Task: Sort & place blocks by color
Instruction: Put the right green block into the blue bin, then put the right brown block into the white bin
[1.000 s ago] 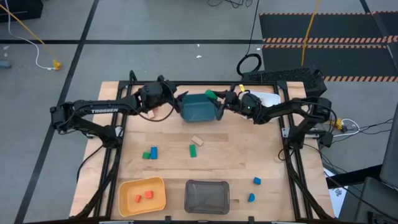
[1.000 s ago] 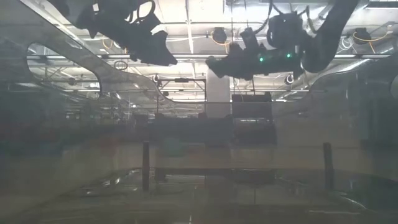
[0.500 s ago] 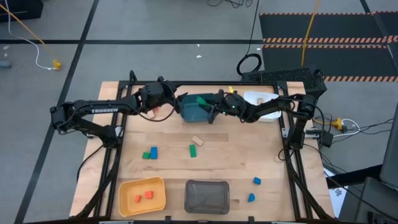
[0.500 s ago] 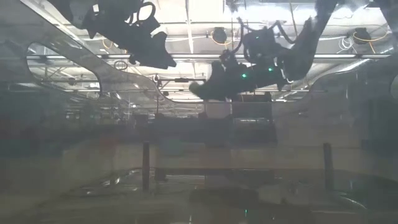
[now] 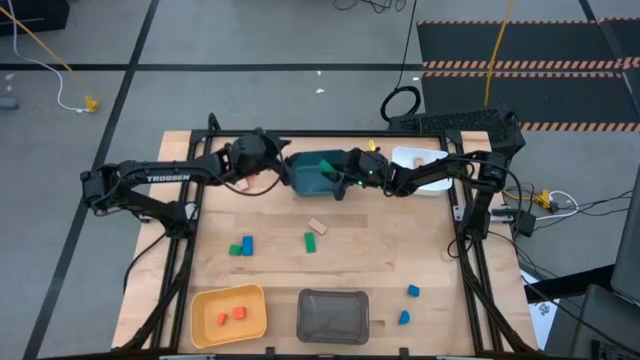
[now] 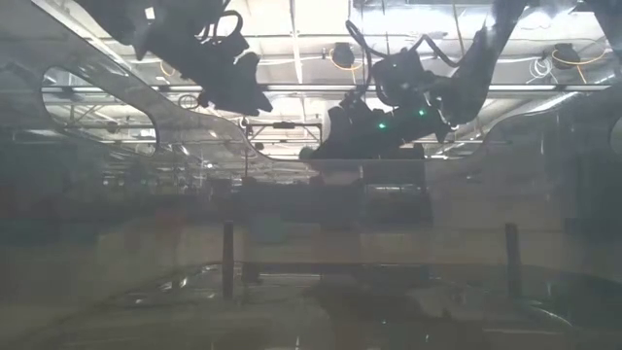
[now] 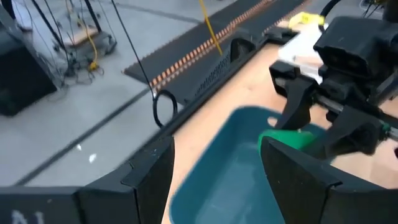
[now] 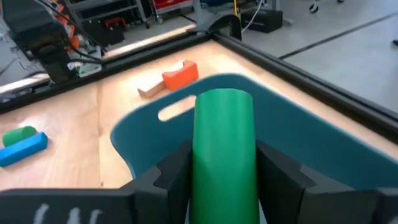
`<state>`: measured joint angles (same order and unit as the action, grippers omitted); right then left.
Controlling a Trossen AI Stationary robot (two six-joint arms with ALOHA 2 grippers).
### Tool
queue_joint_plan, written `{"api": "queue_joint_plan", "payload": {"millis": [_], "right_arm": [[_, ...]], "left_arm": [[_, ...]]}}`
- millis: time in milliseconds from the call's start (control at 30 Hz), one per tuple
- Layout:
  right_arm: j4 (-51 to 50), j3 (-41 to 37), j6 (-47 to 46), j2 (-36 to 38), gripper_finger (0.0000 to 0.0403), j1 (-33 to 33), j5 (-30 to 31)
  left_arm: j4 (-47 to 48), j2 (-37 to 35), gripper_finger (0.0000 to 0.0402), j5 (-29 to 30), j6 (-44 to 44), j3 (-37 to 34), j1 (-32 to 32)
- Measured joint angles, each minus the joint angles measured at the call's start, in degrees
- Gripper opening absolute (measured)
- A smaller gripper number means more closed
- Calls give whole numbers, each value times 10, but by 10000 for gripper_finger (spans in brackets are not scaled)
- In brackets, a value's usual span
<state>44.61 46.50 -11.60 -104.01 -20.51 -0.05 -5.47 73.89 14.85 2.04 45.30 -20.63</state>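
Swinging in from the right of the high view, the right gripper (image 5: 335,170) now hangs over the teal bin (image 5: 308,178) near the top middle of the table, where a second ago it sat higher up. That puts the green block (image 8: 224,149) right above the container it seems meant for, so the drop looks close. From the right wrist view the green block stands between the two dark fingers (image 8: 171,177), which sit against its sides; they seem to be easing apart, but the block is not yet falling. The left gripper (image 5: 282,166) waits at the bin's left edge, open and empty. Other blocks lie lower on the table (image 5: 380,245), with a yellow bin (image 5: 200,305) at lower left.
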Motion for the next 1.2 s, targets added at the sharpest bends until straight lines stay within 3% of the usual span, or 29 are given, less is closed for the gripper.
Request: {"api": "queue_joint_plan", "payload": {"millis": [433, 667, 900, 1200], "right_arm": [[-22, -1, -25, 22, 220, 7, -2], [-191, 0, -65, 141, 218, 20, 0], [-365, -1, -135, 226, 218, 86, -2], [-355, -1, -186, 212, 217, 181, 0]], "left_arm": [[46, 0, 241, -1, 33, 0, 35], [59, 0, 241, 0, 42, 0, 54], [66, 0, 241, 0, 57, 0, 78], [71, 0, 241, 0, 108, 0, 117]]}}
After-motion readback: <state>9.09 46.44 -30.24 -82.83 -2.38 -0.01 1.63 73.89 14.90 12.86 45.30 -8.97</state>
